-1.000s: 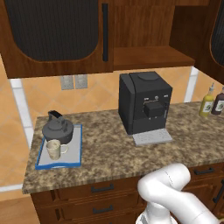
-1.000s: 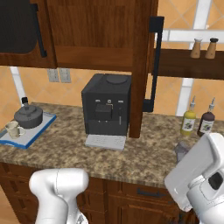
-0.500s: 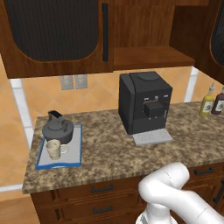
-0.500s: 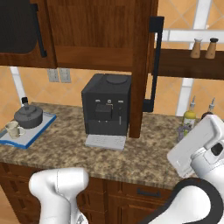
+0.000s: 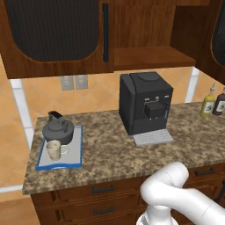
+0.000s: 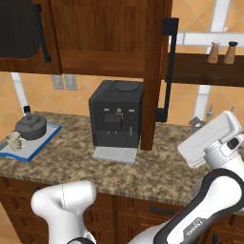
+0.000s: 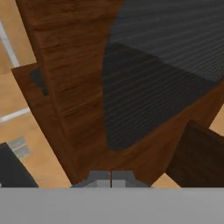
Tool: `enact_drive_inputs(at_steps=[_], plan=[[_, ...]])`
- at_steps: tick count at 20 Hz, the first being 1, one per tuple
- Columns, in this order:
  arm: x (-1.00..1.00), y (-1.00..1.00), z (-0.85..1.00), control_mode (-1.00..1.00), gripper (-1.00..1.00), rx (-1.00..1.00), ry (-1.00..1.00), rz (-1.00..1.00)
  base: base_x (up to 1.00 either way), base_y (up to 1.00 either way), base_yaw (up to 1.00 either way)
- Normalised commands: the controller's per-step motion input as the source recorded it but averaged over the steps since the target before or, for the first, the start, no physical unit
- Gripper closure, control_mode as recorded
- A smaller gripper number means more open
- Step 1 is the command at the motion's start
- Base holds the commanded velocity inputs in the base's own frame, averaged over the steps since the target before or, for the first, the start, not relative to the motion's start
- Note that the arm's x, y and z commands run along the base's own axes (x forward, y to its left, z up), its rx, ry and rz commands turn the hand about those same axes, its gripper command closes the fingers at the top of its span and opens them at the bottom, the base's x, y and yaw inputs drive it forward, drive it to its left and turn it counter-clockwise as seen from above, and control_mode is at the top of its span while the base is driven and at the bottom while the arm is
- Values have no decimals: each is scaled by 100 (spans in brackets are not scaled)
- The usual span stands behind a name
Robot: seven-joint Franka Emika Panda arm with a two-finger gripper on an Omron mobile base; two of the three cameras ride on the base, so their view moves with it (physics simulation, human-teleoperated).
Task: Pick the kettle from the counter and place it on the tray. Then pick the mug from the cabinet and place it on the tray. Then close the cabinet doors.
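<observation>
The kettle (image 5: 57,131) and mug (image 5: 54,150) sit on the tray (image 5: 77,153), at nine o'clock on the counter (image 5: 110,154), so the doors are the step in hand. The right cabinet door (image 6: 155,71) stands ajar (edge-on in the right base view). The gripper (image 7: 111,180), clenched on nothing, faces its ribbed panel; next, I judge, a push shuts it. The left base view shows the left door (image 5: 57,35) closed.
</observation>
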Motion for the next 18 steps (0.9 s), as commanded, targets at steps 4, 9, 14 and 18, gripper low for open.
enact_drive_inputs(at_steps=[4,9,14,18], plan=[[0,35,27,-100,100,2,-19,12,0,0,0],[-2,88,8,-100,100,-2,-4,1,0,0,0],[0,100,0,-100,100,-11,0,0,0,0,0],[-2,100,0,-100,100,-11,-2,3,0,0,0]])
